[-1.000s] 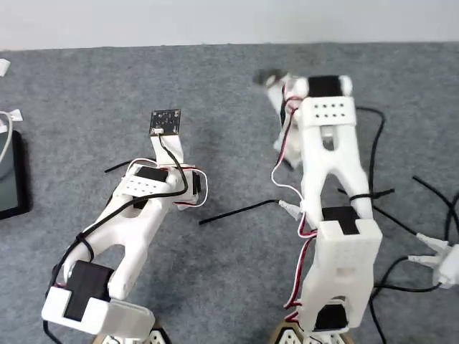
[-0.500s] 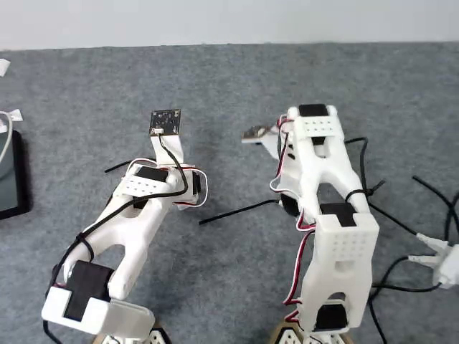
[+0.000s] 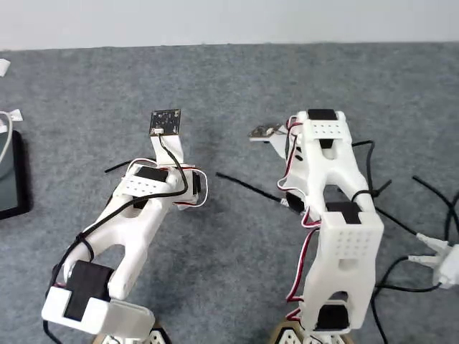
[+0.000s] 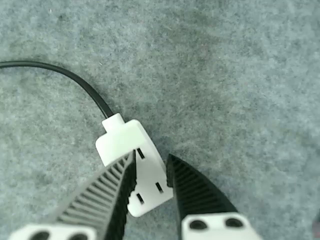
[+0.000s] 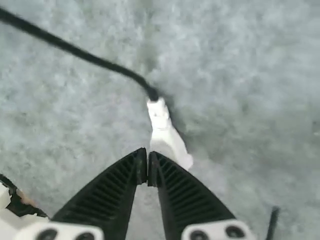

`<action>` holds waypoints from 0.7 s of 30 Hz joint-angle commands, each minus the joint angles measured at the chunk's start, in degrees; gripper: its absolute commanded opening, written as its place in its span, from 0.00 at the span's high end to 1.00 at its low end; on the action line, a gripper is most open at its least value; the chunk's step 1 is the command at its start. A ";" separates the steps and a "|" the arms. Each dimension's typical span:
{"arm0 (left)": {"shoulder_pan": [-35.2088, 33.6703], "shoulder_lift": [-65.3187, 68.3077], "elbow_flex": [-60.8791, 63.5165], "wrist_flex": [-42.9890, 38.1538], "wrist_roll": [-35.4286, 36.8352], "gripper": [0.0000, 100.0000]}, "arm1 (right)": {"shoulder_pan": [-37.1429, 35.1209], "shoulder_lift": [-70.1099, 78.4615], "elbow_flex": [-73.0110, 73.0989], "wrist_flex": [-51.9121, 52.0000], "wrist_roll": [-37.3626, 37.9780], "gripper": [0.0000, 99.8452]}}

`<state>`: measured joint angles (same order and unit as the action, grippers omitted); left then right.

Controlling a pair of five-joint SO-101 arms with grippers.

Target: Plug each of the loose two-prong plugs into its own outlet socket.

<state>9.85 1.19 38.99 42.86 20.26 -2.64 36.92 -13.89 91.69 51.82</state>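
Observation:
A white outlet socket (image 4: 117, 140) with slot holes lies on the grey carpet, a black cable (image 4: 75, 82) running from its end. My left gripper (image 4: 150, 159) is just over the outlet socket, not holding it. A small white two-prong plug (image 5: 165, 132) on a black cable (image 5: 75, 50) lies just past my right gripper (image 5: 147, 152). That gripper is shut, its fingertips touching, and the plug's wide end is hidden behind one finger. In the high view the plug's cable (image 3: 244, 186) runs diagonally between the two arms.
More white plugs (image 3: 441, 258) and black cables (image 3: 391, 215) lie at the right edge of the carpet. A dark flat device (image 3: 11, 175) sits at the left edge. The far part of the carpet (image 3: 215, 79) is bare.
The right arm pulled back from its far reach and lowered over the plug. The plug's black cable swung round, its free length now pointing away toward the far left. The left arm stayed still.

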 commanded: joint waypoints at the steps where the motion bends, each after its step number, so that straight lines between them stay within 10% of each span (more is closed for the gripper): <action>1: -0.62 0.35 1.63 1.14 -0.70 0.99 | 1.01 0.92 -2.11 -1.89 0.62 0.97; 21: -0.62 0.35 1.63 1.14 -0.70 0.99 | -4.26 1.89 -10.20 -2.07 0.62 0.93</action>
<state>9.85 1.19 38.99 42.86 20.26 -6.07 39.56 -21.01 91.16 51.82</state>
